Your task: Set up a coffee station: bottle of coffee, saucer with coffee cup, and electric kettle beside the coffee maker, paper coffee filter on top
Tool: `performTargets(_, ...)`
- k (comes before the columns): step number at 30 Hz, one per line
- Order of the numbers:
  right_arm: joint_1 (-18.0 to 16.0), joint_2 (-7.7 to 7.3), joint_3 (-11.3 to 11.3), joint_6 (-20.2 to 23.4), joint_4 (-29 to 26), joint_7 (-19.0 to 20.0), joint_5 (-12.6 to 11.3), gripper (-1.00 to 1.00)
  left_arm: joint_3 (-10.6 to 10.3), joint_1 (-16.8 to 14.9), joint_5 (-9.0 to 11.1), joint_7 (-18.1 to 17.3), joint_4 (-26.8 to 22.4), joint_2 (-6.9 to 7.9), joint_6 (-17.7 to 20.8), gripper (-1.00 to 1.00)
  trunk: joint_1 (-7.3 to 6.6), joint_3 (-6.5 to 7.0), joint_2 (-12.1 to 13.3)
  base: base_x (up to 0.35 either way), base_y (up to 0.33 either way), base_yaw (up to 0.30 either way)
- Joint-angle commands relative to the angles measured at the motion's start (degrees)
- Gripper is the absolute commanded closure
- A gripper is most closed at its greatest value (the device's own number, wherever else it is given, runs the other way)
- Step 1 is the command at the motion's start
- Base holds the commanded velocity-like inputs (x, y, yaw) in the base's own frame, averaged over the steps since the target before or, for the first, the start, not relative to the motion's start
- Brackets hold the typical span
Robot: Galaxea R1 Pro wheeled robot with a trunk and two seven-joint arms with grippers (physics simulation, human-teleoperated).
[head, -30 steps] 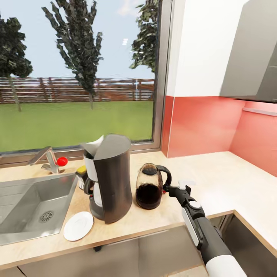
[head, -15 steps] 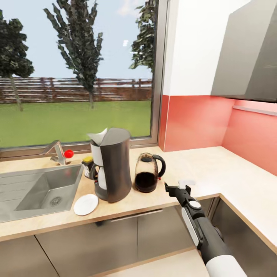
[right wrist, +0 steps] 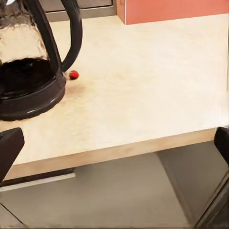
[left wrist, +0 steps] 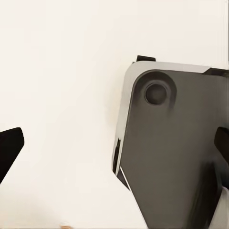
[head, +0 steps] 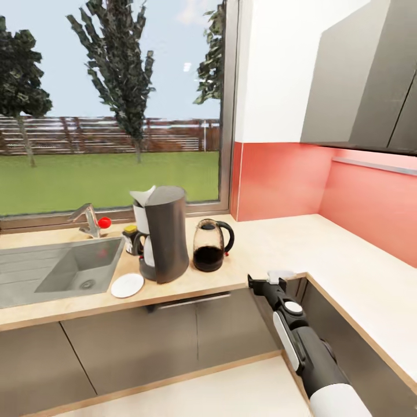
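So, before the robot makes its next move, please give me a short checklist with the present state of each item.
1. Coffee maker on the countertop: ok.
2. Paper coffee filter on top of the coffee maker: ok.
3. Electric kettle beside the coffee maker: ok.
4. Saucer beside the coffee maker: ok; coffee cup on it: not ok, the saucer is bare.
5. Bottle of coffee on the counter by the coffee maker: ok.
6. Right gripper free to pick up: ok, open and holding nothing.
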Motion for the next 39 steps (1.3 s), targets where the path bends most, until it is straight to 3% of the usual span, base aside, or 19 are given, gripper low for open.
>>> performTargets(1, -0.03, -0.02, 0.17, 0.3, -0.17, -0.07, -0.26, -1.0, 0.41, -0.03, 0.21, -0.03, 0.05, -0.02, -0.18, -1.0, 0.0, -0.1, -0.1, -0.311, -0.166, 0.0)
performTargets(7, -0.03, 0.11, 0.22, 0.61, -2.85, 7.98, -0.35, -1.0, 0.42, -0.05, 0.13, -0.09, -0.25, 0.27, -0.35, -1.0, 0.0, -0.1, -0.1, -0.271, -0.129, 0.0)
performTargets(12, -0.03, 2.73, 2.28, 0.73, -0.83, 9.0, -0.54, -1.0, 0.37, -0.05, 0.12, -0.12, -0.5, 0.29, -0.54, -1.0, 0.0, -0.1, -0.1, -0.097, -0.02, 0.0)
performTargets(16, -0.03, 4.3, 5.16, 0.75, 11.94, 9.11, -0.53, -1.0, 0.3, -0.05, 0.08, -0.14, -0.64, 0.38, -0.69, -1.0, 0.0, -0.1, -0.1, -0.012, -0.002, 0.0)
performTargets(20, -0.03, 5.58, 5.78, 0.55, 22.78, 9.0, -0.51, -1.0, 0.27, -0.05, -0.12, -0.19, -0.67, 0.39, -0.71, -1.0, 0.0, -0.1, -0.1, -0.001, 0.0, 0.0)
performTargets(24, -0.03, 5.94, 5.84, -0.3, 32.52, 8.87, -0.47, -1.0, 0.27, -0.05, -0.2, -0.19, -0.76, 0.34, -0.77, -1.0, 0.0, -0.1, -0.1, 0.0, 0.0, 0.0)
performTargets(27, -0.03, 6.02, 5.76, -3.5, 40.18, 8.77, -0.52, -1.0, 0.27, -0.17, -0.16, -0.15, -0.87, 0.31, -0.79, -1.0, 0.0, -0.1, -0.1, 0.0, 0.0, 0.0)
performTargets(31, -0.03, 5.61, 5.41, -9.85, 56.6, 6.99, -0.45, -1.0, 0.3, -0.54, 0.15, -0.12, -1.45, -0.1, -0.8, -1.0, 0.0, -0.1, -0.1, 0.0, 0.0, 0.0)
performTargets(35, 1.0, 4.85, 5.36, -12.12, 60.9, 5.04, -0.37, -1.0, 0.48, -0.57, 0.34, -0.12, -5.19, -1.05, -0.75, -1.0, 0.0, -0.1, -0.1, 0.0, 0.0, 0.0)
performTargets(38, 2.76, 3.87, 5.35, -12.5, 61.55, 3.32, -0.36, -1.0, 0.5, -0.58, 0.34, -0.12, -7.97, -2.74, -0.72, -1.0, 0.0, -0.1, -0.1, 0.0, 0.0, 0.0)
performTargets(39, 4.63, 3.17, 5.35, -12.58, 61.7, 0.95, -0.36, -1.0, 0.28, -0.61, 0.37, -0.16, -8.72, -3.46, -0.71, -1.0, 0.0, -0.1, -0.1, 0.0, 0.0, 0.0)
